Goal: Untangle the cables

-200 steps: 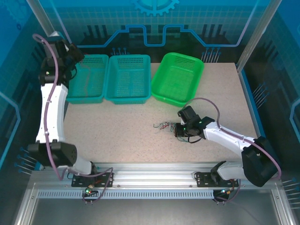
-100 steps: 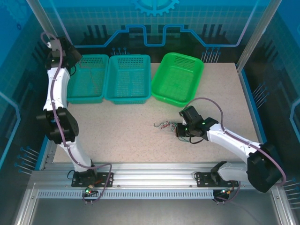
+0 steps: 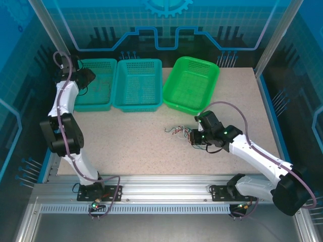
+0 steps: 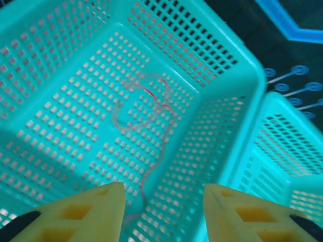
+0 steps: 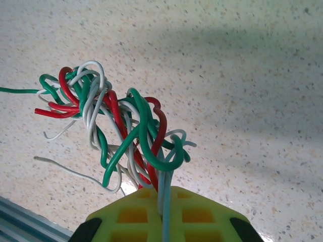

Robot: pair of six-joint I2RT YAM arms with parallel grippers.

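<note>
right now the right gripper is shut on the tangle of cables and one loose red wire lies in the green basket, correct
Not quite. The loose red wire lies in the leftmost teal basket, not the green one; the left wrist view shows it on the perforated floor. The right gripper is indeed shut on the tangle of cables.

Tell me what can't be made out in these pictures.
Top view: the tangle of cables is too small to trace single wires.
Right wrist view: the right pincer hides where it grips the tangle.
Left wrist view: the red cable in the teal basket is blurred; its ends are unclear.
</note>
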